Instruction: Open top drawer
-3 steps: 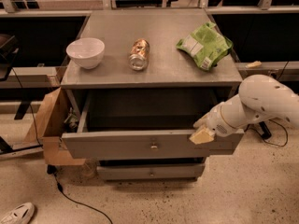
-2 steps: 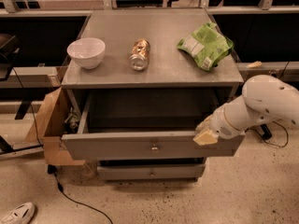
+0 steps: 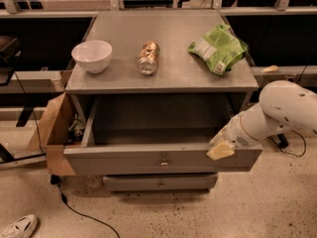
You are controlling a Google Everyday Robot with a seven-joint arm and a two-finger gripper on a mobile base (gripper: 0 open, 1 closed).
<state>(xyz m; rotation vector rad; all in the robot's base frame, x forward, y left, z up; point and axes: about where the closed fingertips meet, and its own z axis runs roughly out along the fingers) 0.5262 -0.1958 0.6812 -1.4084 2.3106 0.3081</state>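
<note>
The top drawer [image 3: 163, 158] is a wide matte grey drawer with a small brass centre knob [image 3: 164, 161]. It stands pulled far out of the grey cabinet, and its deep box looks empty. My gripper [image 3: 221, 148] is at the drawer front's right end, against its top edge. The white arm [image 3: 282, 110] reaches in from the right. A narrower grey drawer front [image 3: 159, 182] sits closed below.
On the cabinet top [image 3: 124, 81] are a white bowl [image 3: 92, 55], a can lying on its side [image 3: 148, 58] and a green chip bag [image 3: 219, 48]. An open cardboard box [image 3: 53, 130] stands at the cabinet's left. A cable and a white shoe [image 3: 18, 227] lie on the floor.
The gripper and arm have shifted slightly right and down along the drawer front's right end. The drawer has come out a little further than before.
</note>
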